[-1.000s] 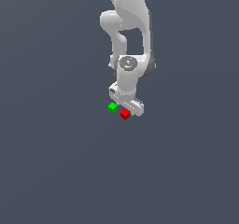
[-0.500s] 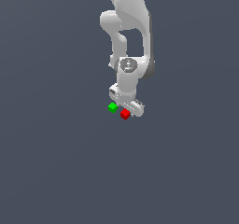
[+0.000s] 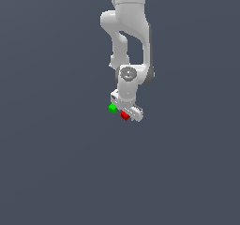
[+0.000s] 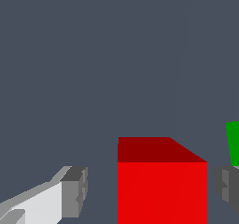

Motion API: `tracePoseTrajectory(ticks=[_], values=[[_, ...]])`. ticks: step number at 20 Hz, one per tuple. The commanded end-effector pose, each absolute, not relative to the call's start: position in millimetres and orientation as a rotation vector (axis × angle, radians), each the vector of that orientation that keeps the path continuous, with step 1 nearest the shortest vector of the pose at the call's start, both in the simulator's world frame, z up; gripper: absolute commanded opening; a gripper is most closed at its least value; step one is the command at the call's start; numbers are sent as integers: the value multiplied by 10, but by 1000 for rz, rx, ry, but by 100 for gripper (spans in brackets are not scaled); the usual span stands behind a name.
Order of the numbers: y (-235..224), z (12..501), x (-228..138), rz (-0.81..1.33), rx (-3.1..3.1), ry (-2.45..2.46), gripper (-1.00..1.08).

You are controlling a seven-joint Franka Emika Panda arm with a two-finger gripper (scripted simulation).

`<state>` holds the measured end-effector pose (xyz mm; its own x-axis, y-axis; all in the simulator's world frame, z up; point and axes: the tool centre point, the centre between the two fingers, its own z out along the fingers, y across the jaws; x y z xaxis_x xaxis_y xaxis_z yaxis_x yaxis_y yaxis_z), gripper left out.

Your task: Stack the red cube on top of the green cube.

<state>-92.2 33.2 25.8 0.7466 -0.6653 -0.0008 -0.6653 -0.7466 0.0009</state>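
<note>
The red cube [image 3: 124, 116] lies on the grey floor, with the green cube [image 3: 112, 108] just beside it toward the exterior view's left. My white gripper [image 3: 127, 113] is low over the red cube. In the wrist view the red cube [image 4: 162, 190] sits between my two fingers, and my gripper [image 4: 150, 188] is open with a gap on each side, wider on one side. One fingertip [image 4: 74, 191] stands apart from the cube, the other [image 4: 227, 185] is close to it. An edge of the green cube [image 4: 233, 143] shows behind that finger.
The plain dark grey floor [image 3: 56, 163] spreads all around the two cubes. The white arm [image 3: 129, 27] rises above them in the exterior view.
The arm has come down lower over the red cube. Both cubes have stayed where they were.
</note>
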Motion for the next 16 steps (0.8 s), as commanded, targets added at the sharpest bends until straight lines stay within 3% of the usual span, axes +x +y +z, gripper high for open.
tracePoseTrajectory(ticks=[1,3,4,16], values=[[332,209,-916,0,2936,-1119,100],[333,199,-915,0,2936,-1119,100],[333,199,-915,0,2936,-1119,-100],[338,213,-914,0,2936,-1118,-100]])
